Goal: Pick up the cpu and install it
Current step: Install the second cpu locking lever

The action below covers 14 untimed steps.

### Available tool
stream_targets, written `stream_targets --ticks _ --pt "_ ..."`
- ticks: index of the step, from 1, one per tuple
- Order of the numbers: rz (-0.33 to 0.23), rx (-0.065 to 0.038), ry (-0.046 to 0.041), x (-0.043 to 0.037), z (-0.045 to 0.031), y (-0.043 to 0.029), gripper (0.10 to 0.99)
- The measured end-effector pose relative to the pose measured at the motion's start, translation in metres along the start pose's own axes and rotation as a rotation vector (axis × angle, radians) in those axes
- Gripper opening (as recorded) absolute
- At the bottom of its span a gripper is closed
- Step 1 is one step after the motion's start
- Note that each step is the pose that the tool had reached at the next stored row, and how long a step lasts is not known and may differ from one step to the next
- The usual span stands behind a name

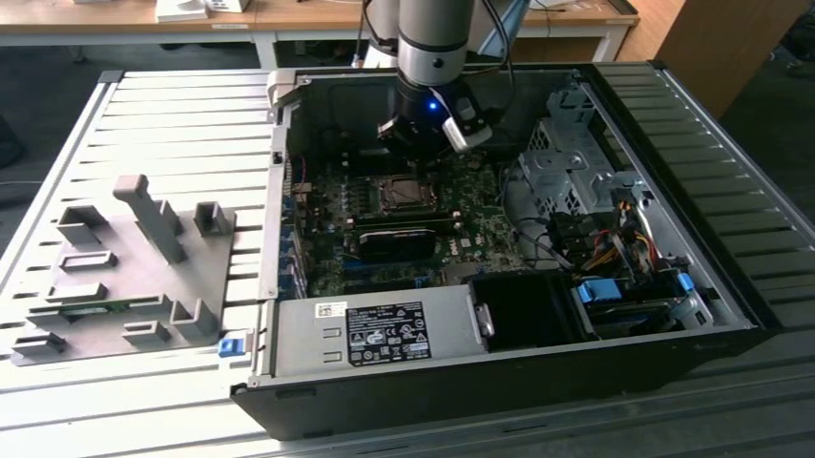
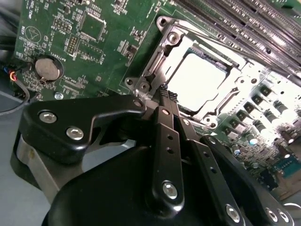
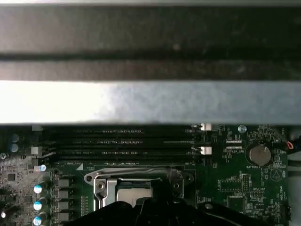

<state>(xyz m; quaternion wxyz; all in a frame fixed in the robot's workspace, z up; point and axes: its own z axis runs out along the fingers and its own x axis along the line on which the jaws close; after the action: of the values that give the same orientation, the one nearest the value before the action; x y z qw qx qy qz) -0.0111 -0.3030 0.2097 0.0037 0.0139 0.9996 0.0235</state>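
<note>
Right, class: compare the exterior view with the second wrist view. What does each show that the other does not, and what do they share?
Exterior view alone: the whole open computer case on a slatted table, the grey holder plate, the power supply and the arm's wrist above the board.

Second wrist view alone: the gripper with its fingers together, a coin battery, and the cpu lying inside its metal frame.

Both: the green motherboard and the metal-framed socket.

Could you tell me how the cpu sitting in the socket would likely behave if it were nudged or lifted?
The cpu looks flat, thin and rigid, so it probably would not flex or roll. Its smooth, shiny top may be slippery. The socket frame surrounds it, so a sideways push likely would not move it.
</note>
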Motion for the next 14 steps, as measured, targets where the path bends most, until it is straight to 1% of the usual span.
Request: stream_targets --ticks 2,3,5,12,14 --pt "0.000 0.000 -0.0001 0.0000 0.0000 -0.0010 0.106" --pt "0.000 0.000 0.0002 0.0000 -0.0008 -0.0011 0.106" --pt "0.000 -0.002 0.0000 -0.0001 -0.0037 -0.0012 0.106" --pt "0.000 -0.002 0.0000 -0.0002 -0.0264 -0.0002 0.106" --pt "0.000 -0.002 0.0001 -0.0002 -0.0289 -0.0004 0.106"
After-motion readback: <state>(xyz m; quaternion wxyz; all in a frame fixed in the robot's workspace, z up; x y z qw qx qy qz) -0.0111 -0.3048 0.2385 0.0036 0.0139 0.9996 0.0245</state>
